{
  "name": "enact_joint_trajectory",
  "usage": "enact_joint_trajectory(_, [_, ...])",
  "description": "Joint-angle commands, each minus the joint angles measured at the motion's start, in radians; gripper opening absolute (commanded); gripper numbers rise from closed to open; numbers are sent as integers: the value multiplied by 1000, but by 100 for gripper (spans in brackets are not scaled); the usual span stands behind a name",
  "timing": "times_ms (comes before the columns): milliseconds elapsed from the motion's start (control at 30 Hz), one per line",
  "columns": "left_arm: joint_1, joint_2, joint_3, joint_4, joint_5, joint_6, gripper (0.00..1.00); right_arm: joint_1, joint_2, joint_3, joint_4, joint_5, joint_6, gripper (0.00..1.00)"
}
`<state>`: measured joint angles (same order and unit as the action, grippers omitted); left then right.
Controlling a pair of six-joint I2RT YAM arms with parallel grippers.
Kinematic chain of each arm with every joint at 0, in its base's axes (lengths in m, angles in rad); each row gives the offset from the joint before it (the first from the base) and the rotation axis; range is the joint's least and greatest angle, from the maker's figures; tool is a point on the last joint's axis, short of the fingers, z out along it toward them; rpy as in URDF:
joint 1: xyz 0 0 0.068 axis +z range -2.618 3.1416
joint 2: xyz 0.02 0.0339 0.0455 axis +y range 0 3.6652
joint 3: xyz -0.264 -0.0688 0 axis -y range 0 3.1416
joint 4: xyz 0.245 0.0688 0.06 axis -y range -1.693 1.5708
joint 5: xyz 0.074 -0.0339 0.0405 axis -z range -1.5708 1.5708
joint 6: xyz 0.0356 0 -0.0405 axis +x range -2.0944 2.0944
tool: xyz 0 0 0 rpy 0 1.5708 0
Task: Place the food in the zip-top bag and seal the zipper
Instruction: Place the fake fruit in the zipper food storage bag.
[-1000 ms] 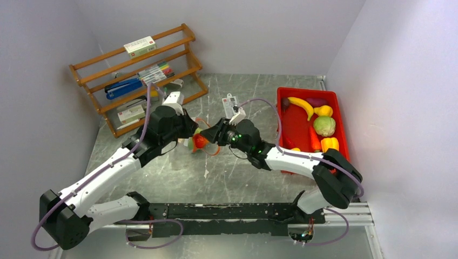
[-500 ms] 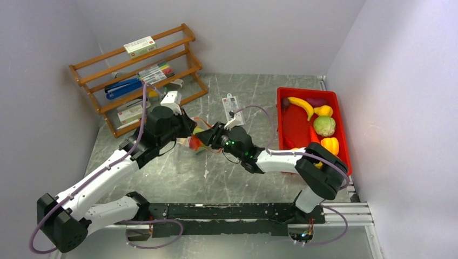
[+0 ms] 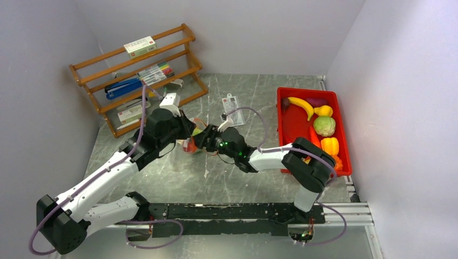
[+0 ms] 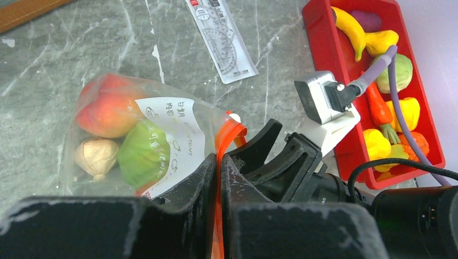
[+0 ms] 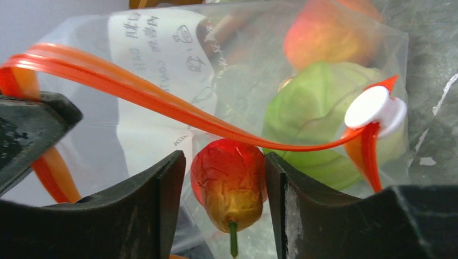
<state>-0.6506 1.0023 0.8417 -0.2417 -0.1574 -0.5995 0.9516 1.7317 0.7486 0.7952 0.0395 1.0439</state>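
The bag (image 4: 162, 135) lies mid-worktop (image 3: 243, 178) between the two arms, its mouth toward the right arm. The left end effector (image 4: 219, 167) is clamped tight on the zipper (image 4: 229, 135), pinching the red-orange strip at one side of the mouth. The right end effector (image 5: 224, 162) stands about half-wide at the mouth, its jaws flanking a chili (image 5: 229, 186) that hangs stem-down just under the bowed strip. A sliver of gap shows on one side, so it seems not to pinch the toy; whether the chili is fully inside the bag cannot be told. Inside sit a peach ball (image 4: 102, 110), a green ball (image 4: 143, 154) and a pale ball (image 4: 96, 156), touching one another. More food, a banana (image 3: 301, 106) among it, lies in the red tray (image 3: 291, 129) at the right, well apart from the bag. The bag is thin, soft film that will likely crumple, slip and give no support, so the stiffer zipper strip is the sound place to hold it. The toys look light, hard and smooth, apt to roll or squirt from a narrow pinch, and are best taken across the middle. For sealing, the white slider (image 5: 372, 108) at the strip's end looks the part to take. It is small and easy to miss, and the strip's other end wants holding taut.
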Motion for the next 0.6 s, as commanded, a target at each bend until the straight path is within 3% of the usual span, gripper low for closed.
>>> enact_joint_trajectory(0, [6, -30, -18, 54, -23, -10, 7, 5, -50, 33, -31, 7, -50, 60])
enact_joint_trajectory(200, [8, -47, -36, 46, -37, -5, 7, 4, -111, 92, -227, 34, -139, 70])
enact_joint_trajectory(567, [8, -53, -38, 24, -73, 31, 7, 2, -323, 97, -447, 101, -277, 68])
